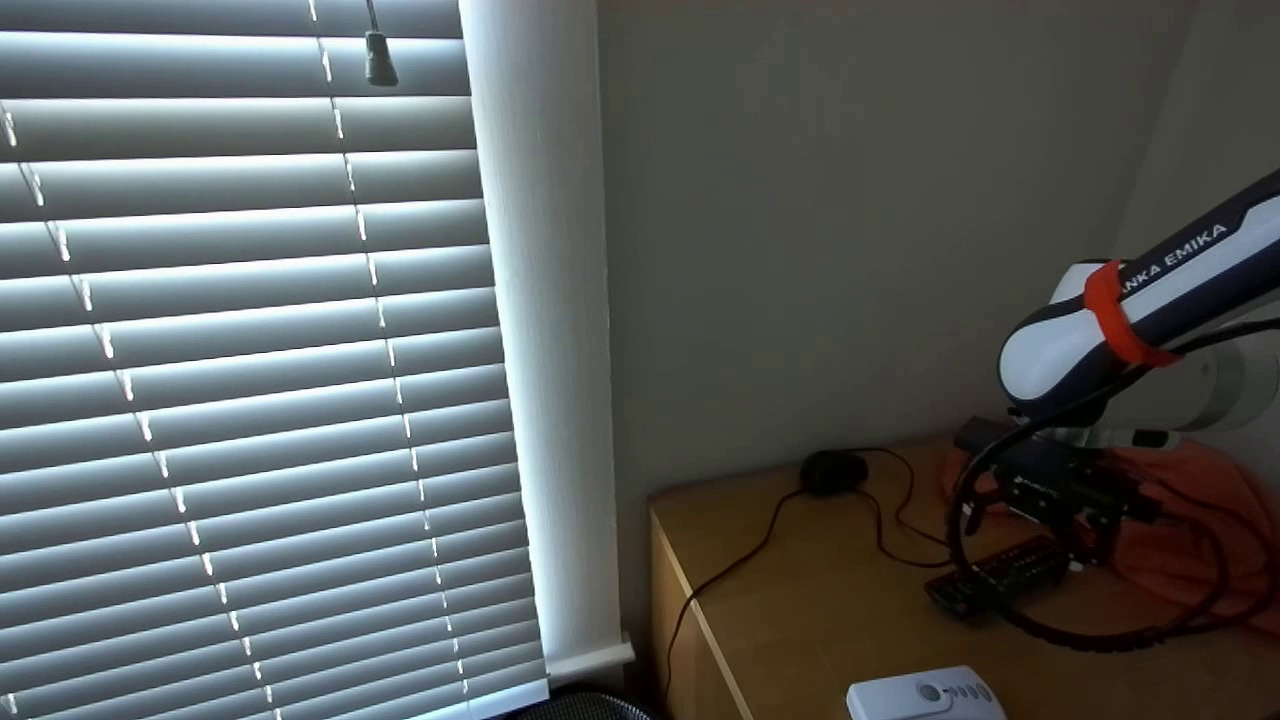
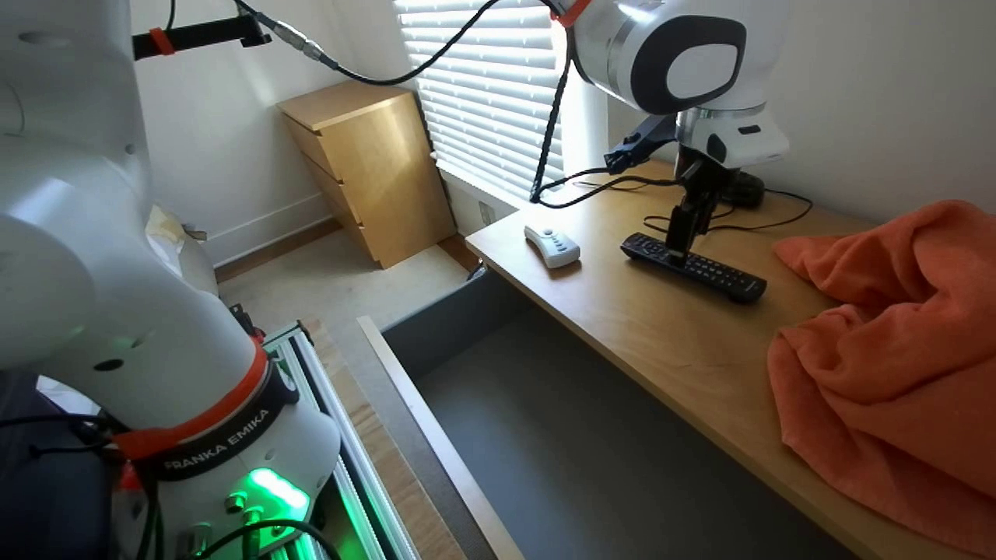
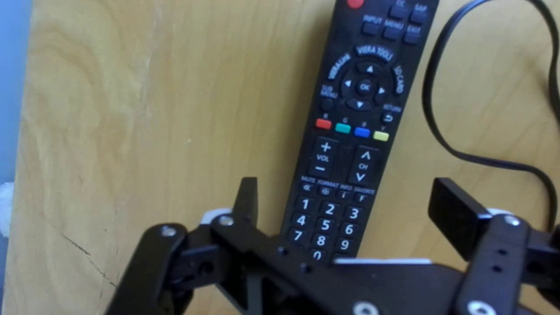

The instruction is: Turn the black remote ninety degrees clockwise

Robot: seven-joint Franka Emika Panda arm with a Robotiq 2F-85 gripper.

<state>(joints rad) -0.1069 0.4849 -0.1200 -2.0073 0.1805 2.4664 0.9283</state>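
Observation:
The black remote (image 3: pixel 350 144) lies flat on the wooden dresser top, buttons up. In the wrist view it runs slanted from top right to lower middle, and its lower end is hidden behind the gripper. It also shows in both exterior views (image 1: pixel 1025 572) (image 2: pixel 724 275). My gripper (image 3: pixel 344 188) is open, with one finger on each side of the remote's number-key half and visible gaps to both sides. In an exterior view the gripper (image 2: pixel 679 250) points down over the remote's middle. I cannot tell whether the fingertips touch the dresser top.
An orange cloth (image 2: pixel 895 365) is heaped beside the remote. A white box-like device (image 2: pixel 554 247) lies near the dresser's edge. A round black puck (image 2: pixel 745 190) stands near the wall, and its thin cable (image 3: pixel 494 162) loops close to the remote. An open grey drawer (image 2: pixel 607 451) lies below.

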